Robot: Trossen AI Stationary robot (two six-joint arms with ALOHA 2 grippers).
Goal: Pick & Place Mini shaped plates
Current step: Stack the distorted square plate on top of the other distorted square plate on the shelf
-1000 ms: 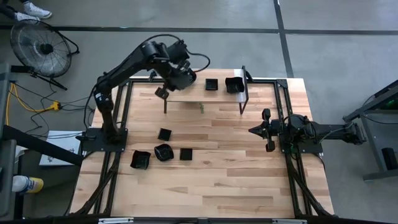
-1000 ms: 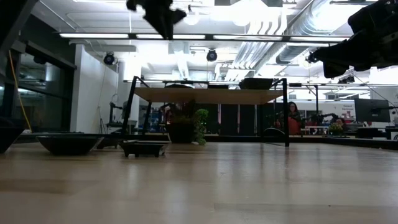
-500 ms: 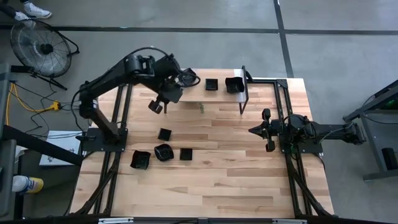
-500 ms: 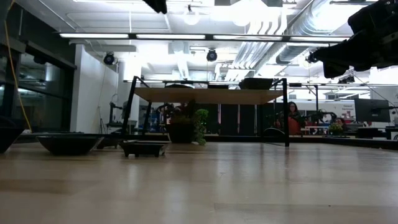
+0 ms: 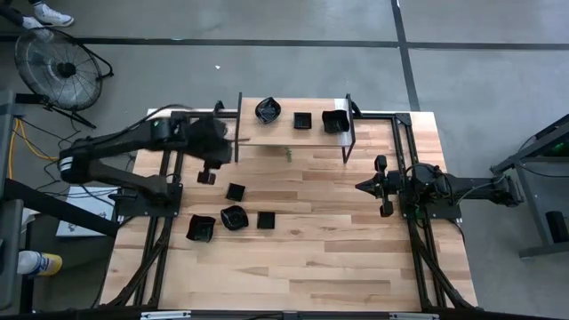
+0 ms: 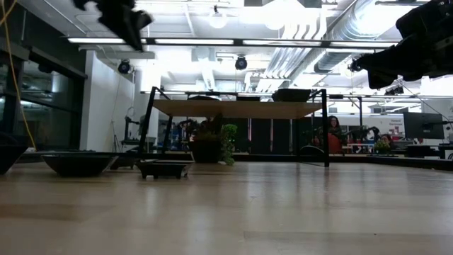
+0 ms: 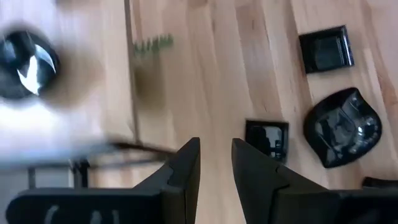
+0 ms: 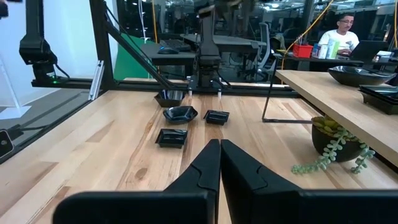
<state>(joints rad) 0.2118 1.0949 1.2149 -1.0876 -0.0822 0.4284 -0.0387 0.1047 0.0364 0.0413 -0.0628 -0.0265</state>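
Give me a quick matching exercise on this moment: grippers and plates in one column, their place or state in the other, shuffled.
Column 1
1. left gripper
2. right gripper
3. scalloped plate
4. small square plate

Column 2
a. fingers shut, at the table's right side
b. lying on the tabletop, in the group near the left arm
c. fingers open and holding nothing, above the tabletop left of the raised shelf
d. resting on the raised shelf's left end

Pairs: 1-c, 2-a, 3-d, 4-b
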